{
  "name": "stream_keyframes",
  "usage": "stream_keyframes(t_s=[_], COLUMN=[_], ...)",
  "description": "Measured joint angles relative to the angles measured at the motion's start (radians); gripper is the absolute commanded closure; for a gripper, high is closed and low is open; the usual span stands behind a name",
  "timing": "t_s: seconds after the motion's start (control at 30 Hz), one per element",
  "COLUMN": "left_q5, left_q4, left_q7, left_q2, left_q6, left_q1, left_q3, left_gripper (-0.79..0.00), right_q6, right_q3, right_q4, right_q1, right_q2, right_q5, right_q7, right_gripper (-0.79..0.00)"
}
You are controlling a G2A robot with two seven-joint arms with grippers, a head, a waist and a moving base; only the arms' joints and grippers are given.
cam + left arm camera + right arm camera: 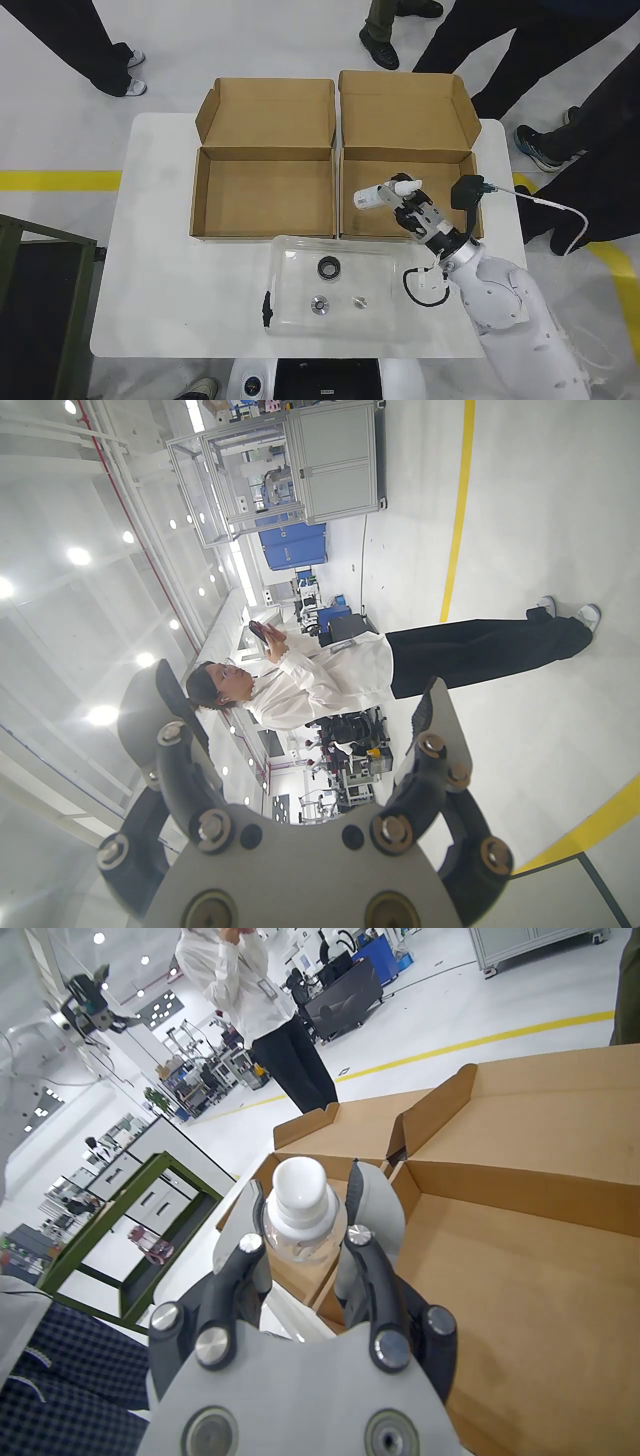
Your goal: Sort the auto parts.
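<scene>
My right gripper (304,1184) is shut on a small clear bottle-like part with a white cap (299,1208). From above, the gripper (400,200) holds that part (372,197) lying sideways over the left-middle part of the right cardboard box (430,165). The left cardboard box (262,195) beside it is empty. A clear tray (385,275) in front of the boxes holds a black ring (329,268), a round metal part (320,305) and a small silver piece (360,301). My left gripper (300,680) is open, held up away from the table with nothing between its fingers.
A black part (266,308) lies at the tray's left edge. Both boxes have lids folded back at the far side. The white table (160,260) has bare room left of the tray. People stand around the far and right sides.
</scene>
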Motion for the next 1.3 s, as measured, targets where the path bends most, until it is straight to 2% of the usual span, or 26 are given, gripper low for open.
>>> stream_keyframes(t_s=[0.5, 0.77, 1.1, 1.13, 1.17, 1.23, 1.3], left_q5=[0.000, 0.000, 0.000, 0.000, 0.000, 0.000, 0.000], left_q4=[0.000, 0.000, 0.000, 0.000, 0.000, 0.000, 0.000], left_q7=[0.000, 0.000, 0.000, 0.000, 0.000, 0.000, 0.000], left_q2=[0.000, 0.000, 0.000, 0.000, 0.000, 0.000, 0.000], left_q6=[0.000, 0.000, 0.000, 0.000, 0.000, 0.000, 0.000], left_q1=[0.000, 0.000, 0.000, 0.000, 0.000, 0.000, 0.000], left_q3=[0.000, 0.000, 0.000, 0.000, 0.000, 0.000, 0.000], left_gripper=[-0.785, -0.785, -0.785, -0.785, -0.785, -0.785, -0.785], right_q6=[0.051, 0.064, 0.085, 0.087, 0.088, 0.089, 0.087], right_q3=[-0.086, -0.145, -0.206, -0.209, -0.211, -0.215, -0.217], right_q4=[0.119, 0.199, 0.304, 0.313, 0.320, 0.331, 0.341], right_q1=[0.142, 0.227, 0.298, 0.302, 0.305, 0.309, 0.312], right_q2=[-0.015, -0.028, -0.046, -0.047, -0.048, -0.050, -0.052], right_q5=[-0.313, -0.414, -0.471, -0.477, -0.481, -0.486, -0.494], right_q7=[-0.026, -0.005, 0.010, 0.011, 0.011, 0.011, 0.013], right_gripper=[0.000, 0.000, 0.000, -0.049, -0.154, -0.283, -0.332])
